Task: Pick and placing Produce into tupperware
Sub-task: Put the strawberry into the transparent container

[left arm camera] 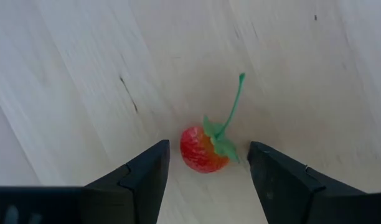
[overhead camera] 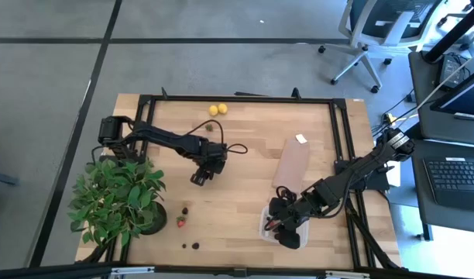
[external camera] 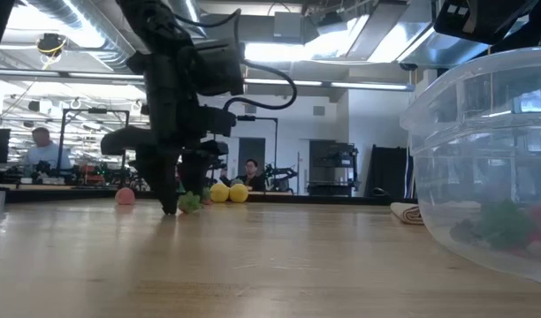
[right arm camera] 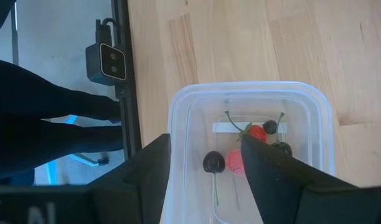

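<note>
A red strawberry piece with a green stem lies on the wooden table. My left gripper points down over it, open, one finger on each side of the piece and neither touching it. In the high view this gripper hides the piece. The clear tupperware stands near the table's front right and holds several red and dark pieces. My right gripper hovers open above the tupperware with nothing between its fingers. Two yellow lemon pieces lie at the far edge.
A leafy potted plant stands at the front left. Beside it lie a red piece and dark pieces. A flat pinkish cloth lies behind the tupperware, with a small white tag farther back. A green bit lies near the lemons.
</note>
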{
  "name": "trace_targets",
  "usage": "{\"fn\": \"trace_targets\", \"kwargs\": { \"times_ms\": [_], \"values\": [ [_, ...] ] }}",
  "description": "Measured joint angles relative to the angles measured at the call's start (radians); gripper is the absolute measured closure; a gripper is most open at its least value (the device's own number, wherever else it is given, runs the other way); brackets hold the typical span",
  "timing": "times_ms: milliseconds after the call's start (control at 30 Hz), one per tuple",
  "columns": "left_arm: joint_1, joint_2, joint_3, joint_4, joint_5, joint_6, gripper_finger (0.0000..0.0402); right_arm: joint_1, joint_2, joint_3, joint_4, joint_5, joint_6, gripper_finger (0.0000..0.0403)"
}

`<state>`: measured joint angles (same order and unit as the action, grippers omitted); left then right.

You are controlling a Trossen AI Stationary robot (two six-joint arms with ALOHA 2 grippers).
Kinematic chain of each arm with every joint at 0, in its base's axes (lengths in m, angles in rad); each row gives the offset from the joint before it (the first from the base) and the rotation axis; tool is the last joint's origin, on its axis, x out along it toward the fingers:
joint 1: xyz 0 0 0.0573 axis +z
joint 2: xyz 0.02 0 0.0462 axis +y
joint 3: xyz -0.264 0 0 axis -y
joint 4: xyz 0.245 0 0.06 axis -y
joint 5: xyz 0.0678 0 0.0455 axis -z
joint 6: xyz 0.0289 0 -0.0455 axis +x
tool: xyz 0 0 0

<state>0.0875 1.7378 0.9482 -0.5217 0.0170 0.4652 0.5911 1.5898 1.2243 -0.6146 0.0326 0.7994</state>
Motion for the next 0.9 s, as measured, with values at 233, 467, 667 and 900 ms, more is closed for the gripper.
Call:
{"fn": "trace_targets", "kwargs": {
  "times_ms": [233, 467, 667, 900],
  "values": [
    [-0.001, -0.002, -0.012, 0.011, 0.000, -0.010, 0.0233, 0.000, 0.000, 0.000, -0.001, 0.000, 0.000, 0.0206],
    [-0.002, 0.000, -0.014, 0.025, 0.007, -0.013, 0.0288, 0.000, 0.000, 0.000, -0.001, 0.000, 0.000, 0.0206],
    [-0.001, 0.003, -0.013, 0.077, -0.016, -0.057, 0.0314, -0.003, 0.000, 0.000, -0.001, 0.001, 0.054, 0.0206],
    [0.014, -0.007, 0.049, 0.064, -0.008, -0.123, 0.0344, -0.062, -0.032, 0.000, -0.025, 0.001, 0.168, 0.0206]
  ]
}}
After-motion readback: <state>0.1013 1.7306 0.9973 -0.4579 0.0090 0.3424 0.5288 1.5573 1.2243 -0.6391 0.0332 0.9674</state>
